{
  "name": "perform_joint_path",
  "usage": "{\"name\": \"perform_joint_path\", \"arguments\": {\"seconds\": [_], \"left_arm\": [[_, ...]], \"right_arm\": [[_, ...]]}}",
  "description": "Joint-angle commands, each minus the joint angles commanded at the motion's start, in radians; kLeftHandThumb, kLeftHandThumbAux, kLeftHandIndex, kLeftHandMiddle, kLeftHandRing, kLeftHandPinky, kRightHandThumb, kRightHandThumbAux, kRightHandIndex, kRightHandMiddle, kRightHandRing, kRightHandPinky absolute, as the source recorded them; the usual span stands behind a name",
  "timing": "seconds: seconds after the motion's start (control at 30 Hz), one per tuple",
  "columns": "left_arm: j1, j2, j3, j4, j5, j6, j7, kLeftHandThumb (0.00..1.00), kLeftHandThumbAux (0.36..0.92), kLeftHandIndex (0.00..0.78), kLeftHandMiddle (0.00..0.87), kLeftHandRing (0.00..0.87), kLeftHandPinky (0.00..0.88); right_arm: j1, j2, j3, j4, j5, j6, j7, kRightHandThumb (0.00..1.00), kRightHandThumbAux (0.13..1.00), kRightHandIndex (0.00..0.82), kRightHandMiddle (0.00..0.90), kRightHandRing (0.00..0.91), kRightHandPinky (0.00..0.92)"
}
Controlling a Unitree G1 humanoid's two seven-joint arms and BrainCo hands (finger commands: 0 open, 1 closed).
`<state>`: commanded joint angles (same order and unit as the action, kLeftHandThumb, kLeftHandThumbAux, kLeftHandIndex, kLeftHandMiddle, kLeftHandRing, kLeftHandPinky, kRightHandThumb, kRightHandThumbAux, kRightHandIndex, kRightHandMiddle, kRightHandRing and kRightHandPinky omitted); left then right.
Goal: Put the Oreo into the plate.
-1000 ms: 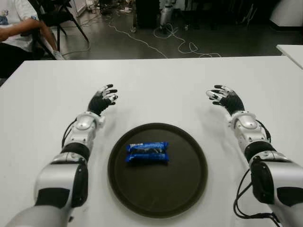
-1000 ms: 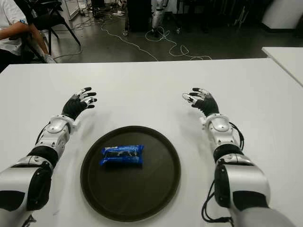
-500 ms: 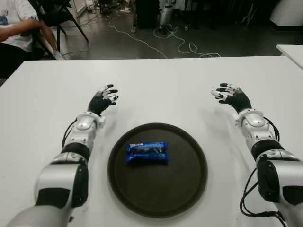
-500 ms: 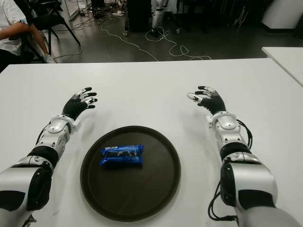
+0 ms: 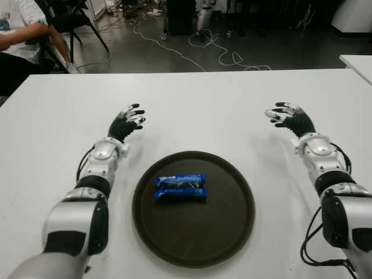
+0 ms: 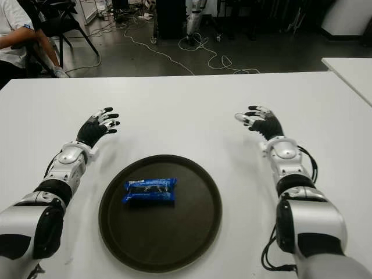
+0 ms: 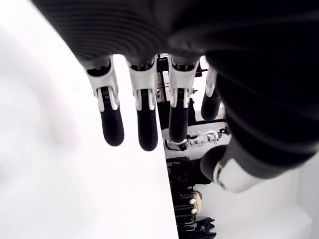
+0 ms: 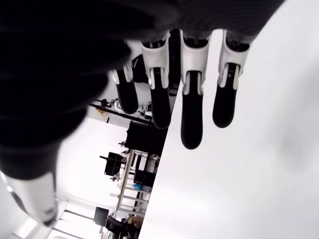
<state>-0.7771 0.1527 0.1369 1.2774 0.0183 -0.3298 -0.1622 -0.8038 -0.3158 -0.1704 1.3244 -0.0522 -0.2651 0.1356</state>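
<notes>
A blue Oreo pack (image 5: 181, 188) lies flat inside the round dark plate (image 5: 232, 232), left of the plate's middle. My left hand (image 5: 129, 120) shows beyond the plate's far left, fingers (image 7: 141, 119) spread and holding nothing. My right hand (image 5: 289, 117) is beyond the plate's far right, well clear of its rim, its fingers (image 8: 192, 114) relaxed and empty. Neither hand touches the pack or the plate.
The white table (image 5: 197, 104) stretches all around the plate. A second white table corner (image 5: 357, 61) shows at the far right. A seated person (image 5: 17, 35) is at the far left, behind the table. Cables (image 5: 215, 49) lie on the dark floor beyond.
My right hand has drifted to the right and slightly back, farther from the plate. The left hand, plate and Oreo pack have stayed put.
</notes>
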Motion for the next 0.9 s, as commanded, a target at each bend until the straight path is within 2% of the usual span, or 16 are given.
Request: {"name": "perform_joint_path", "arguments": {"seconds": [0.3, 0.63, 0.9], "left_arm": [[0.0, 0.0, 0.002, 0.0, -0.002, -0.003, -0.003, 0.07, 0.678, 0.13, 0.213, 0.226, 0.253], [-0.002, 0.001, 0.002, 0.002, -0.002, 0.004, -0.002, 0.047, 0.686, 0.127, 0.207, 0.214, 0.229], [-0.002, 0.001, 0.005, 0.003, -0.005, 0.003, -0.007, 0.058, 0.672, 0.128, 0.208, 0.217, 0.235]], "right_arm": [[-0.001, 0.015, -0.003, 0.002, -0.006, 0.015, -0.003, 0.018, 0.624, 0.239, 0.371, 0.42, 0.421], [0.0, 0.028, 0.011, 0.002, -0.019, 0.011, 0.011, 0.058, 0.617, 0.227, 0.373, 0.432, 0.46], [0.003, 0.035, 0.022, 0.0, -0.029, -0.001, 0.014, 0.069, 0.635, 0.229, 0.391, 0.443, 0.464]]}}
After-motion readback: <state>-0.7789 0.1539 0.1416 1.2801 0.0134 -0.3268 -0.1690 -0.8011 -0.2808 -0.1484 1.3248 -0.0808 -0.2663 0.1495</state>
